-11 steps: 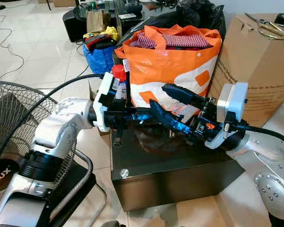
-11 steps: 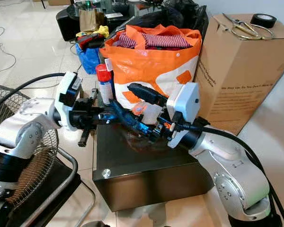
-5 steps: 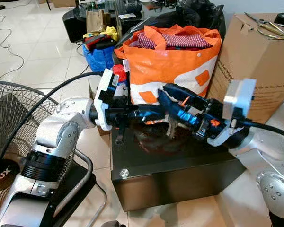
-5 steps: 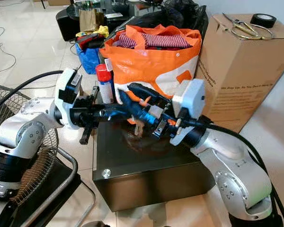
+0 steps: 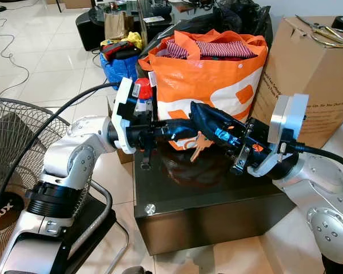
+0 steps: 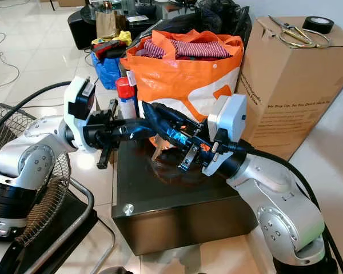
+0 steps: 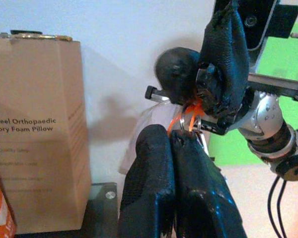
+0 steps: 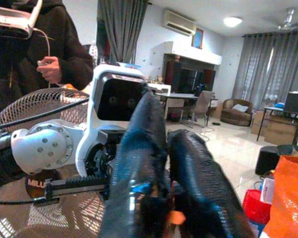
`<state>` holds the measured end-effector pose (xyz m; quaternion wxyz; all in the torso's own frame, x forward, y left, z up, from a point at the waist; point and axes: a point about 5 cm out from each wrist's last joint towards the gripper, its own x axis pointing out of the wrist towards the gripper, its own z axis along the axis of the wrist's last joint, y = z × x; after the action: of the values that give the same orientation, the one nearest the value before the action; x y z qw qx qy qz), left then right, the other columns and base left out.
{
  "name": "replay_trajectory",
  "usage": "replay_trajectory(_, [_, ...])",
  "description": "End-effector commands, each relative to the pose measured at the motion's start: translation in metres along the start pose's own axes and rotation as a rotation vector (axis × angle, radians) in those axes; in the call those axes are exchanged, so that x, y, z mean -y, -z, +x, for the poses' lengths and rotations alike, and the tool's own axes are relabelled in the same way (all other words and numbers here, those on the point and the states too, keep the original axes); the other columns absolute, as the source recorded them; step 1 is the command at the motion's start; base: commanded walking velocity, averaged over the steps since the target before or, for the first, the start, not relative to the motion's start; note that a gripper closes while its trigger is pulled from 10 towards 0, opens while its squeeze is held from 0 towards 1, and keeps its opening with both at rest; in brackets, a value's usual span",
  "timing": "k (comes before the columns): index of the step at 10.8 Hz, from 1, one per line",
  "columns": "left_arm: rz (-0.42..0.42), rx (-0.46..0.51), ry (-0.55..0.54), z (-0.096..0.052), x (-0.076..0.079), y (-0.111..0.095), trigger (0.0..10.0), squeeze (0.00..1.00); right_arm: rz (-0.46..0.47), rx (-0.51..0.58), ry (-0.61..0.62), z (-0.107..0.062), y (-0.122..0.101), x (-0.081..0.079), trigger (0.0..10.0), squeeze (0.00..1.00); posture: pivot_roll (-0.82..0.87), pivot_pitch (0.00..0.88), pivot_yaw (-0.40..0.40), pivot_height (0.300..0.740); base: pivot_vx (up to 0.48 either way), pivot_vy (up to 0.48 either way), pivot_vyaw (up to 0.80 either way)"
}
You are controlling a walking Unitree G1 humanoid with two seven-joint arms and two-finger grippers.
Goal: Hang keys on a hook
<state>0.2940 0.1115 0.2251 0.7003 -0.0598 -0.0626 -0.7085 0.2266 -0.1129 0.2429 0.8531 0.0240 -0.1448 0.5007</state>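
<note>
Your two grippers meet above the dark glossy box-shaped table (image 5: pixel 217 194), in front of the bulging orange woven bag of striped clothes (image 5: pixel 217 74). The left gripper (image 5: pixel 186 127) reaches in from the left with its two black fingers (image 7: pixel 179 188) pressed together; in the left wrist view their tips touch the small bunch of keys on an orange loop and metal ring (image 7: pixel 191 119). The right gripper (image 5: pixel 203 117) comes from the right, its fingers (image 8: pixel 139 158) pinched near the tips, and the orange loop sits squeezed between them. The keys hang just below the meeting fingertips, well clear of the table top, and you can see them as a pale tan shape in the head view (image 5: pixel 199 144). Which gripper bears the weight you cannot tell. A red-capped spray can (image 5: pixel 142 94) stands just behind the left wrist. A tall brown cardboard box (image 5: pixel 314 80) stands to the right, and a wire fan cage (image 5: pixel 11 142) on your left
</note>
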Motion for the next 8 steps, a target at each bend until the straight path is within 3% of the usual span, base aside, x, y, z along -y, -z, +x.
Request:
replay_trajectory(1, [0.074, 0.047, 0.036, 0.0075, 0.0007, -0.0215, 0.0, 0.00, 0.023, -0.028, -0.013, 0.0033, 0.0044, -0.0023, 0.0, 0.00, -0.07, 0.000, 0.074, 0.740, 0.000, 0.000, 0.00])
replay_trajectory(7, [0.072, 0.063, 0.016, 0.0080, 0.0003, -0.0212, 0.0, 0.00, 0.034, -0.019, 0.026, 0.0054, 0.0034, 0.0032, 0.0, 0.00, -0.07, 0.000, 0.065, 0.740, 0.000, 0.000, 0.00])
replay_trajectory(8, [0.095, 0.067, -0.039, 0.0089, -0.0040, -0.0217, 10.0, 0.00, 0.035, -0.019, 0.028, 0.0057, 0.0034, 0.0038, 0.0, 0.00, -0.07, 0.000, 0.067, 0.740, 0.000, 0.000, 0.00])
